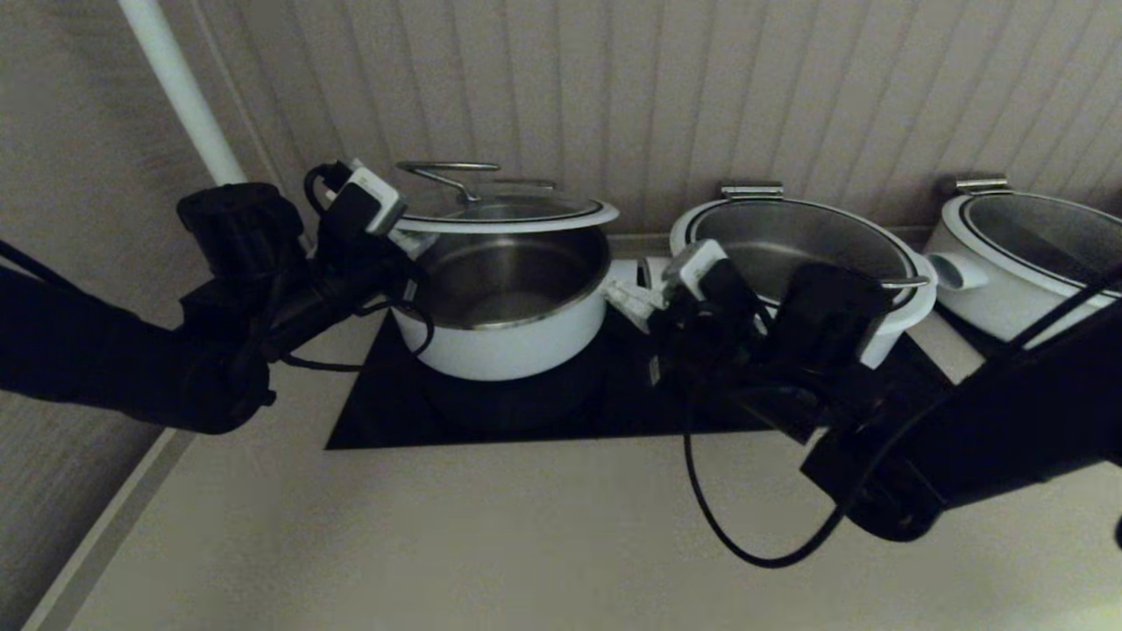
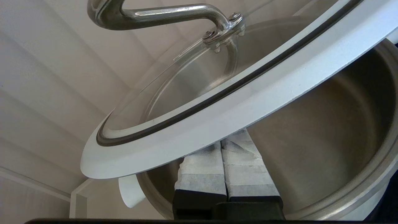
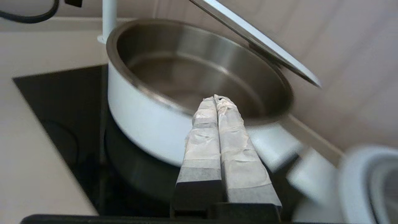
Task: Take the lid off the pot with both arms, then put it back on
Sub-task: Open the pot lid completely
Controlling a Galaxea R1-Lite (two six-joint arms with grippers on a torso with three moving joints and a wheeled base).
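The lid [image 1: 508,213], clear glass with a white rim and steel loop handle, hangs tilted above the open pot [image 1: 500,337]. My left gripper [image 1: 410,243] is at the pot's left rim. In the left wrist view it [image 2: 222,141] is shut, its fingers [image 2: 202,168] pressed together under the lid's white rim [image 2: 217,115], tips hidden by it. My right gripper [image 1: 627,302] is beside the pot's right side, lower than the lid. In the right wrist view it [image 3: 217,99] is shut and empty, in front of the pot's rim [image 3: 149,93], apart from the lid's edge [image 3: 258,40].
The pot stands on a black cooktop [image 1: 526,412]. Two wider white pots [image 1: 789,254] [image 1: 1026,254] stand to the right, one close behind my right arm. A panelled wall is right behind them. A white pole [image 1: 180,88] rises at the back left. Pale counter [image 1: 438,543] lies in front.
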